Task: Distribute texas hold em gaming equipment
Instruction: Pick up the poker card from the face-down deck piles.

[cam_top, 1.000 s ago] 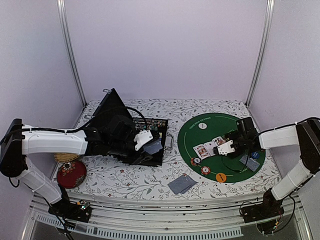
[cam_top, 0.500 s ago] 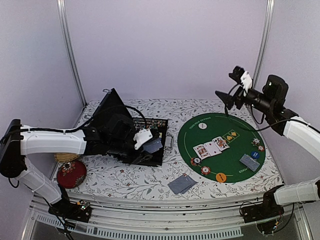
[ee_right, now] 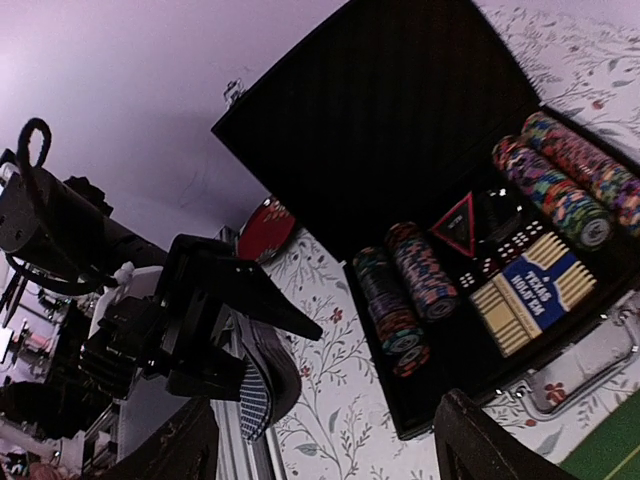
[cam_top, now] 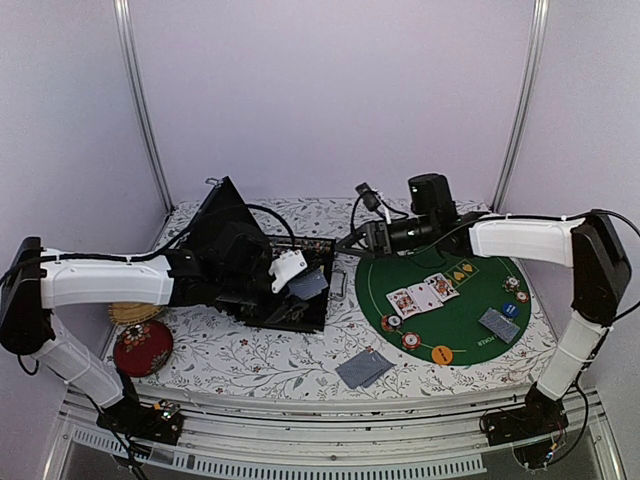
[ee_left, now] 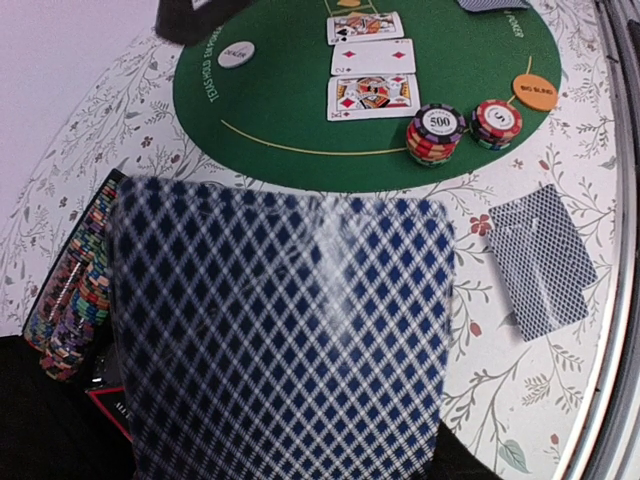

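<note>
My left gripper (cam_top: pixel 298 284) is shut on a deck of blue diamond-backed playing cards (cam_top: pixel 309 287) above the open black case (cam_top: pixel 318 247). In the left wrist view the deck (ee_left: pixel 280 330) fills the lower middle of the frame and hides the fingers. My right gripper (cam_top: pixel 346 245) is open and empty, reaching left over the case's right edge; its fingers (ee_right: pixel 180 445) frame the case's chip rows (ee_right: pixel 405 290). On the green mat (cam_top: pixel 470 262) lie three face-up cards (cam_top: pixel 424 295), chip stacks (cam_top: pixel 410 340), an orange button (cam_top: pixel 442 353), a white button (cam_top: pixel 404 252) and face-down cards (cam_top: pixel 498 323).
More face-down cards (cam_top: pixel 363 368) lie on the floral cloth in front of the mat. The case lid (cam_top: pixel 222 215) stands upright at the back left. A red round tin (cam_top: pixel 142 347) sits at the front left. The case also holds a card box (ee_right: pixel 530 290) and dice.
My right arm left the mat, swung high, then came down to the left, over the case's right edge. My left gripper stayed at the case, raising the deck slightly.
</note>
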Motion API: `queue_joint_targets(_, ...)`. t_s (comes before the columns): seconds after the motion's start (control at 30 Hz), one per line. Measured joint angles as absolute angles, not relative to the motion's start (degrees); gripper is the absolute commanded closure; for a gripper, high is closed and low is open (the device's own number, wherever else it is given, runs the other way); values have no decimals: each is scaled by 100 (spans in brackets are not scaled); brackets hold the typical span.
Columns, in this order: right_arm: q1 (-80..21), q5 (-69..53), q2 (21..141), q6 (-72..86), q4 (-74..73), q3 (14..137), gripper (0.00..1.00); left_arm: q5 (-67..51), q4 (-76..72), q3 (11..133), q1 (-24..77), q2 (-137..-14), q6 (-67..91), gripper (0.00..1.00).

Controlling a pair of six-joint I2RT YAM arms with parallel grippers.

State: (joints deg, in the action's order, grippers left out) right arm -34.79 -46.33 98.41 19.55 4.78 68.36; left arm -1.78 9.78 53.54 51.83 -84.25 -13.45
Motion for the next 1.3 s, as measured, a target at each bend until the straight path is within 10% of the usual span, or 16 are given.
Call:
queue_joint_targets(0.4, -4062, -5111, 11045, 1992, 49, 7769, 30, -180, 991, 5450, 5183, -8536, -1345, 49)
queue_joint_targets(1.3, -4198, -4372, 10731, 1210, -1288, 7929, 89, -80, 1100, 5468, 5146, -8632, -1347, 51)
